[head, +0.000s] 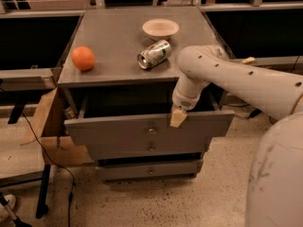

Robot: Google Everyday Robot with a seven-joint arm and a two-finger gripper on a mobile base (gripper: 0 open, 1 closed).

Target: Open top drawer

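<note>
The top drawer (pixel 118 134) is a wide grey drawer with a small round metal knob (pixel 152 130) at its centre. It stands pulled out from the grey cabinet, and its dark inside shows behind the front panel. My gripper (pixel 178 117) hangs from the white arm and sits at the top edge of the drawer front, just right of the knob. Two shorter grey drawer fronts (pixel 150 170) lie below it, shut.
On the cabinet top (pixel 118 32) lie an orange (pixel 83 58), a tipped drink can (pixel 153 54) and a pale bowl (pixel 161 28). A cardboard box (pixel 49 126) stands against the cabinet's left side. A cable and a dark stand leg (pixel 43 190) lie on the floor.
</note>
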